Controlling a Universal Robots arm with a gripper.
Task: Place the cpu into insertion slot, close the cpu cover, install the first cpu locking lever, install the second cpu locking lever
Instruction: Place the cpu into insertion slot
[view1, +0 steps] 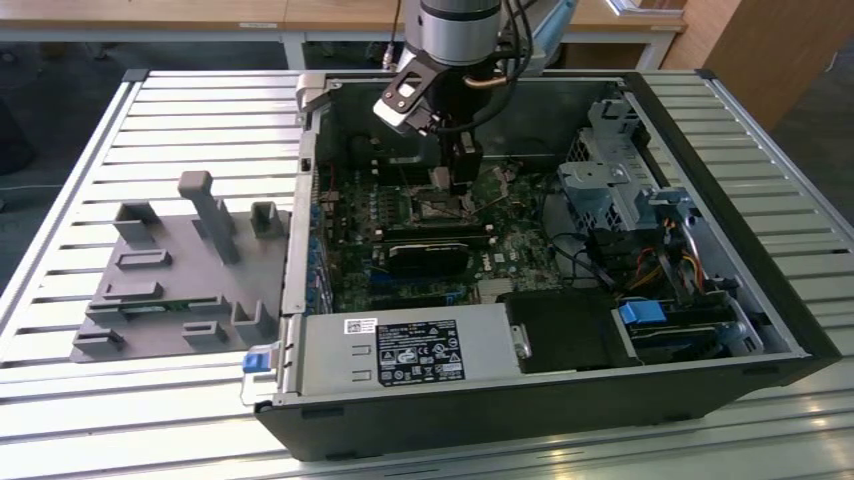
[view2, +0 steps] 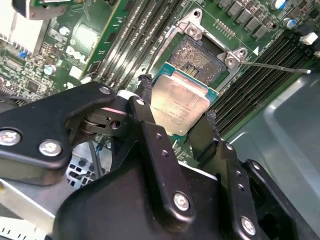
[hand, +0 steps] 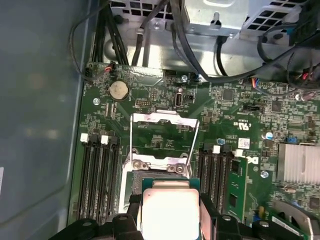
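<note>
Slats of a table (view1: 80, 150) held an open computer case (view1: 534, 410). The gripper (view2: 177, 99) pinched the cpu (view2: 182, 111) near the insertion slot (view2: 201, 56).

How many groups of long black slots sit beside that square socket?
2: one bank on one side of the insertion slot, the other bank on its opposite side. The end effector, holding the cpu, may hide parts.

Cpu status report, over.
Gripper shut on cpu. Cpu held just off insertion slot, not seated. Cpu cover open, nothing in the way.
</note>
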